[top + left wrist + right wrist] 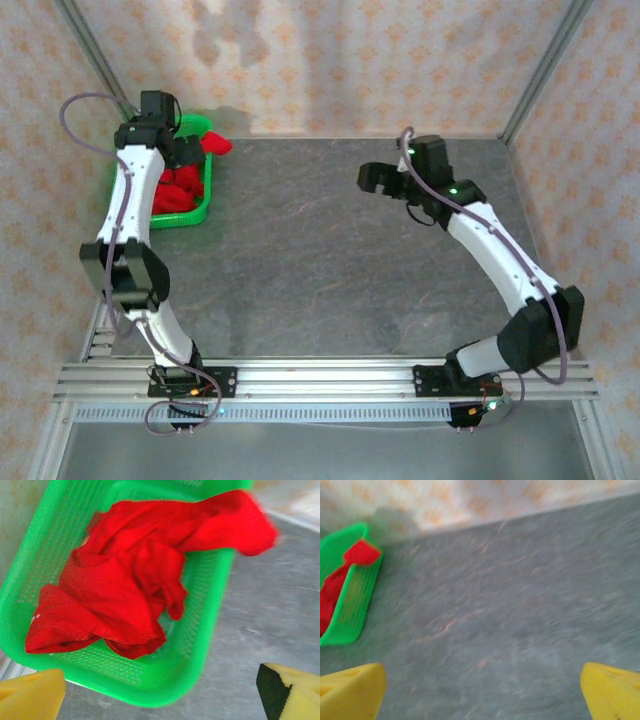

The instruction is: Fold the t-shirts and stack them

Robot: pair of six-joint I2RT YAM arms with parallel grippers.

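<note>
Jaws wide, left hand [161,696] above basket [207,610]

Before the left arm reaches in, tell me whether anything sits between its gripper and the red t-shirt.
Nothing visible does. The left gripper is open above the green basket, and the red t-shirt lies crumpled inside it with nothing on top, one end draped over the rim. Only the basket's walls surround the cloth.
</note>
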